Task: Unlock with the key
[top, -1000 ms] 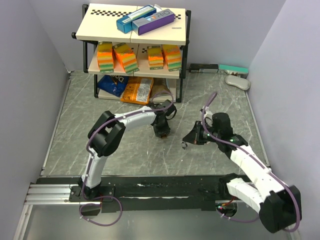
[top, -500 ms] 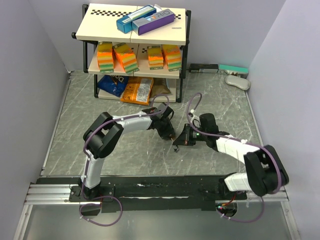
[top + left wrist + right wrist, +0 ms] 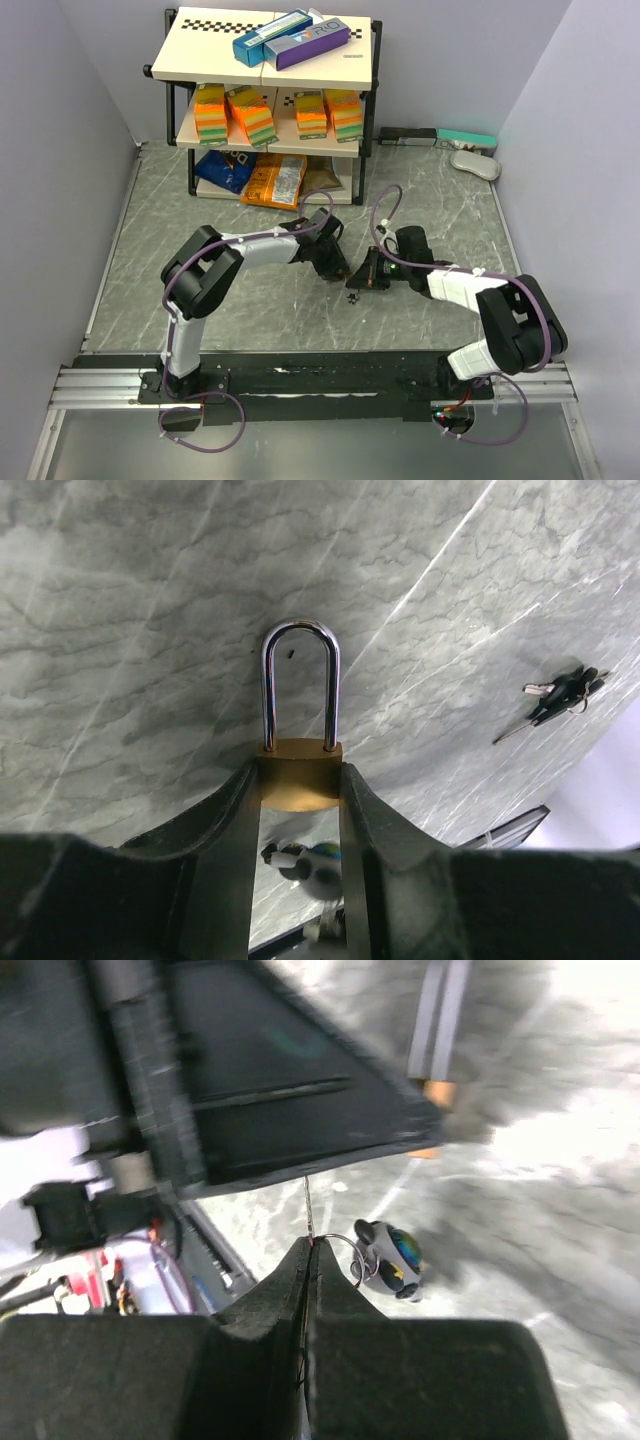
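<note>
We grip the padlock [image 3: 300,782] in our left pincer [image 3: 300,767]; our right pincer [image 3: 308,1252] pinches the key [image 3: 308,1206] just beside it. Next, likely, comes aligning blade with keyhole.

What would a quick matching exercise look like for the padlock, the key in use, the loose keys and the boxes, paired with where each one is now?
Things:
1. padlock
2. key
3. loose keys
4. boxes

Places:
A. on top of the shelf
B. lying on the table
C. clamped in the left gripper
D. pinched in the right gripper

Pairs: 1-C, 2-D, 3-B, 4-A.
</note>
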Controlling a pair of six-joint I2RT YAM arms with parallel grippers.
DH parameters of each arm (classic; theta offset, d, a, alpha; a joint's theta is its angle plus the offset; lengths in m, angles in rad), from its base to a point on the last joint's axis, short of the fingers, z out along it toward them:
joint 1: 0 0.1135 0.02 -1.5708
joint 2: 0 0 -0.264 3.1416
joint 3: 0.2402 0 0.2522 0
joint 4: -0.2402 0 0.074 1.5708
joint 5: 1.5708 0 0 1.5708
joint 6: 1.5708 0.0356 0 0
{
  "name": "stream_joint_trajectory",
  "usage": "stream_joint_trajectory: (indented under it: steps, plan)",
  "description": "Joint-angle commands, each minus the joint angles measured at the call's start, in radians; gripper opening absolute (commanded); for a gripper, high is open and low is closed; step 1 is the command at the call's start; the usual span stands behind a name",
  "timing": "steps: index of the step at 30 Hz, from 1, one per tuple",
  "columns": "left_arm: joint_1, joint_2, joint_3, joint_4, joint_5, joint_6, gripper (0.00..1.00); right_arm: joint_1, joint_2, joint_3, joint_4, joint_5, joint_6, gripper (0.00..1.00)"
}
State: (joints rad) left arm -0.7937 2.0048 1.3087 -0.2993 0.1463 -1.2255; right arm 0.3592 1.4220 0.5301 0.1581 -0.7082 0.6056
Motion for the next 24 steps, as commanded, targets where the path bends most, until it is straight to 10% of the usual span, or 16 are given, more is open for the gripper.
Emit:
stream_joint_trajectory:
  steps: [1, 24]
  plan:
    - [0.01, -0.018, -0.034, -0.043, -0.05, -0.008, 0.01, -0.009, 0.051, 0.027, -0.112, 0.075, -0.044, 0.0]
    - [0.014, -0.005, -0.028, -0.032, -0.019, 0.014, 0.01, -0.032, 0.137, 0.019, 0.034, 0.01, -0.064, 0.0]
